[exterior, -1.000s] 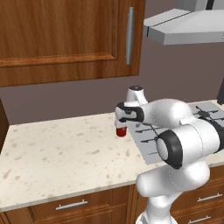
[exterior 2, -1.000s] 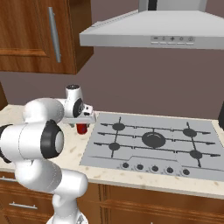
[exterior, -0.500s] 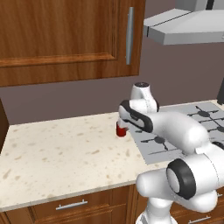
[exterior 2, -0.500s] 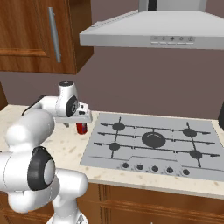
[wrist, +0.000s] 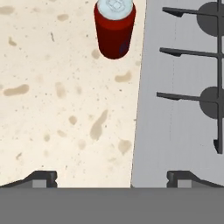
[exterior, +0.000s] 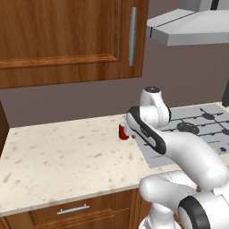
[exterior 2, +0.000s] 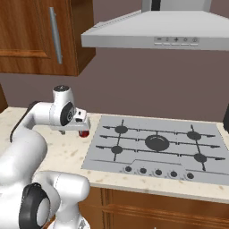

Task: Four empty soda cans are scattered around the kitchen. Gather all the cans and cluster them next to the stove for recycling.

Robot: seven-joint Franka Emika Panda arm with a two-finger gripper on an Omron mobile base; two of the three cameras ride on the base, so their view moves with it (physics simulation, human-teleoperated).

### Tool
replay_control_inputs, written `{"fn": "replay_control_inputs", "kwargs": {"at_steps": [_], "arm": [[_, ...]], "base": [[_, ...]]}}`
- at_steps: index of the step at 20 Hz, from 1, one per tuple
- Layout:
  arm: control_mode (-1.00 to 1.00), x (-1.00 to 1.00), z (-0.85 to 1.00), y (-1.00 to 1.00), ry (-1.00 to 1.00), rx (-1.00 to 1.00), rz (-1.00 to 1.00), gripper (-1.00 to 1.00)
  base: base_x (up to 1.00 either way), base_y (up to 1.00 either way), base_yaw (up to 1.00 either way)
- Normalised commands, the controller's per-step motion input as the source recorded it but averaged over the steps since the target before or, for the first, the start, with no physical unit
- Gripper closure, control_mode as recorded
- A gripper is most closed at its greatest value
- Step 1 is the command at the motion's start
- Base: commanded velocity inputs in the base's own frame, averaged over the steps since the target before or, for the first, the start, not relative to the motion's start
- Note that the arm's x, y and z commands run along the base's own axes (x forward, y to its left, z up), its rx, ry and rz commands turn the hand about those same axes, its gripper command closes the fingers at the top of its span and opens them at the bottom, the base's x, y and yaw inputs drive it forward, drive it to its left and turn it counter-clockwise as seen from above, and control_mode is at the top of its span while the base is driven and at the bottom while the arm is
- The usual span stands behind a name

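One red soda can (wrist: 114,29) stands upright on the speckled counter (exterior: 58,156), just beside the stove (exterior 2: 156,147) edge — at twelve o'clock in the hand view, already parked for recycling. The gripper (wrist: 111,178) hangs above, jaws wide and empty — likely free for another can.

Soda can (exterior: 122,132) half behind the arm (likewise stove (exterior: 197,129), its right side cropped)
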Motion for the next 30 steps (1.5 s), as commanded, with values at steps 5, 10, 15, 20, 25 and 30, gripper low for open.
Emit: {"fn": "replay_control_inputs", "kwargs": {"at_steps": [5, 10, 15, 20, 25, 30], "arm": [[-1.0, -0.35, 0.09, -0.01, -0.01, 0.0, 0.0, -1.0], [-1.0, -0.32, 0.19, -0.02, 0.0, 0.0, 0.0, -1.0], [-1.0, -0.32, 0.23, -0.12, 0.0, 0.0, 0.0, -1.0], [-1.0, -0.24, 0.22, -0.05, 0.0, 0.0, 0.0, -1.0], [-1.0, -0.1, 0.18, 0.0, 0.0, 0.0, -0.02, -1.0], [-1.0, -0.08, 0.05, -0.15, -0.01, 0.01, -0.01, -1.0]], "base": [[0.0, 0.0, 0.0], [0.0, 0.0, 0.0], [0.0, 0.0, 0.0], [0.0, 0.0, 0.0], [0.0, 0.0, 0.0], [0.0, 0.0, 0.0]]}}
